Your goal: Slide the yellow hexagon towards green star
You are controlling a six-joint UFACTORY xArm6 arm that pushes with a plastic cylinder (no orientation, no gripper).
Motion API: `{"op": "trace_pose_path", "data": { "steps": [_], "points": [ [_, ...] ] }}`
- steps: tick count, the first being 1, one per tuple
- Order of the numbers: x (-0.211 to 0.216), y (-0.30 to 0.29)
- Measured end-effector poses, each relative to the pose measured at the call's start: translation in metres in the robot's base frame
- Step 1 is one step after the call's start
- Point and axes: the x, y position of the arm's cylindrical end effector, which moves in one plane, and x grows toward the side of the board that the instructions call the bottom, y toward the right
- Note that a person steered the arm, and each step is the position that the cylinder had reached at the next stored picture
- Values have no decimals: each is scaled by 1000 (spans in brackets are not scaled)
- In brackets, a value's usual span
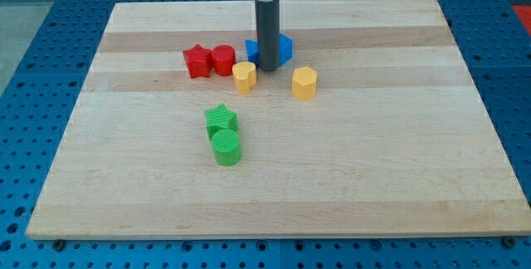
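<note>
The yellow hexagon (304, 82) stands right of the board's middle, near the view's top. The green star (221, 119) lies lower and to the left, touching a green cylinder (226, 147) just below it. My tip (268, 69) comes down at the top centre, in front of two blue blocks (284, 49). It is up and left of the yellow hexagon with a small gap, and just right of a second yellow block (244, 77), heart-like in shape.
A red star (197, 61) and a red cylinder-like block (223, 59) sit side by side left of the tip. The wooden board (373, 178) lies on a blue perforated table (506, 70).
</note>
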Motion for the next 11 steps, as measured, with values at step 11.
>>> {"op": "trace_pose_path", "data": {
  "steps": [11],
  "points": [
    [104, 66]
  ]
}}
